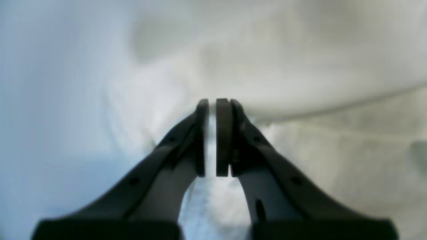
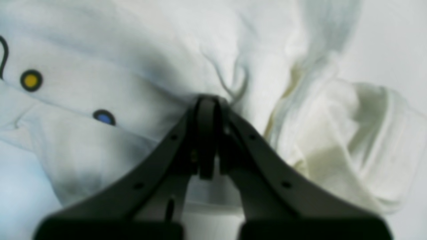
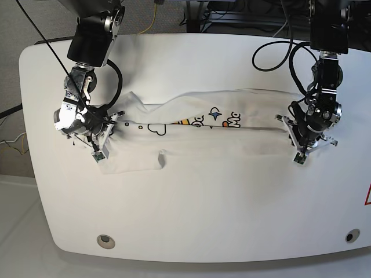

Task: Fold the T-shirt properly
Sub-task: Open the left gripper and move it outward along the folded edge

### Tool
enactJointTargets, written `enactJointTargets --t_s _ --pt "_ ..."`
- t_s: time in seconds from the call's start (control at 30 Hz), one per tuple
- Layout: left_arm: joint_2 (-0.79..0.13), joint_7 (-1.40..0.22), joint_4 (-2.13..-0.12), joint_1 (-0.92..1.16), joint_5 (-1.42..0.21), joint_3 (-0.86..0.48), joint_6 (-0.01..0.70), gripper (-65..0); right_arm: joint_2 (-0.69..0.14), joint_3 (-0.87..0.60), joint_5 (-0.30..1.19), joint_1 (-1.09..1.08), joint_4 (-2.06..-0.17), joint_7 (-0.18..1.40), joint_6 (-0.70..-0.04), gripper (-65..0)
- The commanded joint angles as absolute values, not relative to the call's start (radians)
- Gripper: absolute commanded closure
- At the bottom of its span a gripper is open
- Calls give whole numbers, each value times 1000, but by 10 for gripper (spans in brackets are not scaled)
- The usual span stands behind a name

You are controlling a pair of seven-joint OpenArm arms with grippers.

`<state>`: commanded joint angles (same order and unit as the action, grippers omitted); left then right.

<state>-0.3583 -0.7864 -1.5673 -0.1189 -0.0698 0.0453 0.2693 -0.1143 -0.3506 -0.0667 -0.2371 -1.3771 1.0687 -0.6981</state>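
**T-shirt stretched out under both grippers on table**

T-shirt (image 3: 197, 136) lies across the middle of the white table (image 3: 191, 220) as a long narrow band, folded lengthwise, running side to side in the base view. Print shows along the band's upper half: cloud outlines, a star, orange and yellow bits, black letters. A short flap of the shirt hangs lower than the rest near the base view's left end.

Right gripper (image 3: 103, 134) sits on the shirt's end at base-view left, fingers (image 2: 206, 133) pressed together with white fabric bunched and puckered at the tips, so it is clamped on the shirt. In the right wrist view a yellow dot (image 2: 31, 80) and a blue dot (image 2: 104, 117) of the print lie left of the fingers; a crumpled cream-toned sleeve fold (image 2: 360, 140) lies right of them.

Left gripper (image 3: 305, 132) sits on the shirt's opposite end, at base-view right. In the left wrist view its pads (image 1: 223, 136) stand a thin slit apart with white cloth showing in the slit; nearly closed, not holding the shirt edge. View is blurred; a hem line (image 1: 350, 105) runs right of the tips.

Both arms reach down from the table's far edge, cables (image 3: 278, 55) looping on the table beside the left arm.
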Motion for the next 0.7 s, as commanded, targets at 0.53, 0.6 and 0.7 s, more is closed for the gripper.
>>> enactJointTargets --t_s 0.53,0.6,0.7 --pt "-308 -1035 -1727 -147 -70 -237 638 -400 -114 -351 -67 -234 -1377 1069 -698 -16" --pt "-305 -1049 -1727 -147 -67 -271 693 -400 -114 -351 -67 -234 -1377 1069 -698 -16" --pt "-306 -1082 -1722 -143 -67 -335 698 -400 -114 -351 -67 -232 -1376 1069 -698 -16"
